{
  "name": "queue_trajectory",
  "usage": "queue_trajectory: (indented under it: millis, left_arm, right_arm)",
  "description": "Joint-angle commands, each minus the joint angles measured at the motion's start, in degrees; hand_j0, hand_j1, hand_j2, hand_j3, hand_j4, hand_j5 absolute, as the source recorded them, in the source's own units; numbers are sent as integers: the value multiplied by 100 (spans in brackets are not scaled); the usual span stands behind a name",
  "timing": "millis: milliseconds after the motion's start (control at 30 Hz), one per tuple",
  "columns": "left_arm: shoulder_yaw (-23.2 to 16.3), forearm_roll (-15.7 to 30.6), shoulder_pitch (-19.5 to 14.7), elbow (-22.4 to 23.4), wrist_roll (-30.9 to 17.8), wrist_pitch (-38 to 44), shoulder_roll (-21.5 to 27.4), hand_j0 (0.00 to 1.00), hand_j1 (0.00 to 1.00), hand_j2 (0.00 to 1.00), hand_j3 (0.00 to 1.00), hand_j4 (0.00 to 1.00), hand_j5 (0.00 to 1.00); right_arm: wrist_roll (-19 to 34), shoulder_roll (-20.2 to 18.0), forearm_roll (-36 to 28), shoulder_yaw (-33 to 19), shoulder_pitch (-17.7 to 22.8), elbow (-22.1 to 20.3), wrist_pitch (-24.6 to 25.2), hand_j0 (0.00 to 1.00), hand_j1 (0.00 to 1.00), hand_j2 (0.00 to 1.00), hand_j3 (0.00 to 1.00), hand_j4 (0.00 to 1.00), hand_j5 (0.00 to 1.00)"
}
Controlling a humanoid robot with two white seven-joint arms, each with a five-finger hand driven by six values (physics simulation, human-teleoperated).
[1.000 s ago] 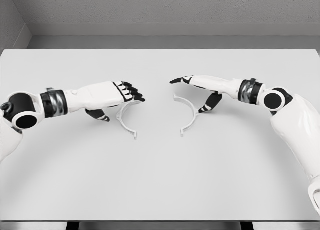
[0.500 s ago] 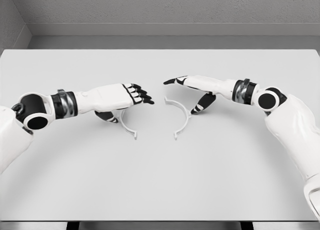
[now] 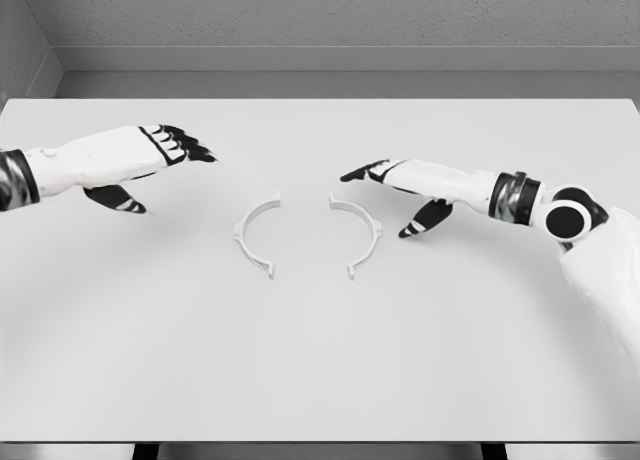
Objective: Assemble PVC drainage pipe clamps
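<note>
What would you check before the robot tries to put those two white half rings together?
1. Both halves flat on the table: ok.
2. Left clamp half and right clamp half facing each other, open sides inward: ok.
3. Halves joined: not ok, a gap lies between them.
4. Left robot hand free, holding nothing: ok.
5. Right robot hand free, clear of its half: ok.
6. Whether the end tabs line up: cannot tell.

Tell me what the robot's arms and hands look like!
Both arms are smooth and white. The left hand and right hand have white backs and black fingertips. The right arm has a shiny metal wrist ring and a round black-and-white joint.
</note>
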Motion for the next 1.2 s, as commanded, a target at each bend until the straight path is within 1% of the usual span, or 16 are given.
queue_trajectory:
  millis: [0,33,67,133,167,200,267,367,400,567,667,733,800,900,1067,1167]
  left_arm:
    - [67,277,9,-244,-17,13,195,100,100,100,100,100,100]
    - [40,242,228,-341,-114,13,169,100,100,100,100,100,100]
    - [40,163,273,-490,-351,13,55,100,100,100,100,100,100]
    - [14,-22,281,-824,-430,13,-121,100,100,100,100,100,100]
    - [14,-373,281,-1123,-439,13,-271,100,100,100,100,100,100]
    - [14,-453,281,-1176,-439,13,-289,100,100,100,100,100,100]
    - [23,-505,404,-1141,-378,13,-280,100,100,100,100,100,100]
    - [23,-549,422,-1132,-211,13,-288,100,100,100,100,100,100]
    - [14,-672,466,-1097,-193,13,-306,100,100,100,100,100,100]
    - [-4,-980,466,-991,-167,13,-702,100,100,100,100,100,100]
    - [-4,-971,501,-1000,-132,13,-693,100,100,100,100,100,100]
    - [-4,-989,510,-991,114,13,-658,100,100,100,100,100,100]
    - [-4,-1015,510,-991,202,13,-649,100,100,100,100,100,100]
    - [-311,-1217,475,-991,343,13,-702,100,100,100,100,100,100]
    - [-311,-1235,475,-991,378,13,-684,100,100,100,100,100,100]
    - [-206,-1296,387,-903,457,13,-614,100,100,100,100,100,100]
  right_arm:
    - [-3,-85,-43,21,0,-389,16,100,100,100,100,100,100]
    - [-3,-76,-43,21,0,-406,16,100,100,100,100,100,100]
    - [-3,-67,-43,21,-9,-406,16,100,100,100,100,100,100]
    - [-3,-32,88,21,-44,-380,16,100,100,100,100,100,100]
    - [-3,-32,115,21,-35,-327,16,100,100,100,100,100,100]
    - [-3,-32,115,21,-26,-283,16,100,100,100,100,100,100]
    - [-3,-6,194,21,-17,-213,16,100,100,100,100,100,100]
    - [-3,3,212,21,9,-90,16,100,100,100,100,100,100]
    - [-3,12,212,21,9,-90,16,100,100,100,100,100,100]
    - [-3,108,220,30,-9,-90,16,100,100,100,100,100,100]
    - [-3,266,343,30,0,-90,16,100,100,100,100,100,100]
    - [-3,302,379,30,-9,-90,16,100,100,100,100,100,100]
    - [-3,328,387,39,0,-90,16,100,100,100,100,100,100]
    - [-3,381,449,56,9,-90,16,100,100,100,100,100,100]
    - [-3,442,449,65,0,-90,16,100,100,100,100,100,100]
    - [-3,478,466,65,0,-90,16,100,100,100,100,100,100]
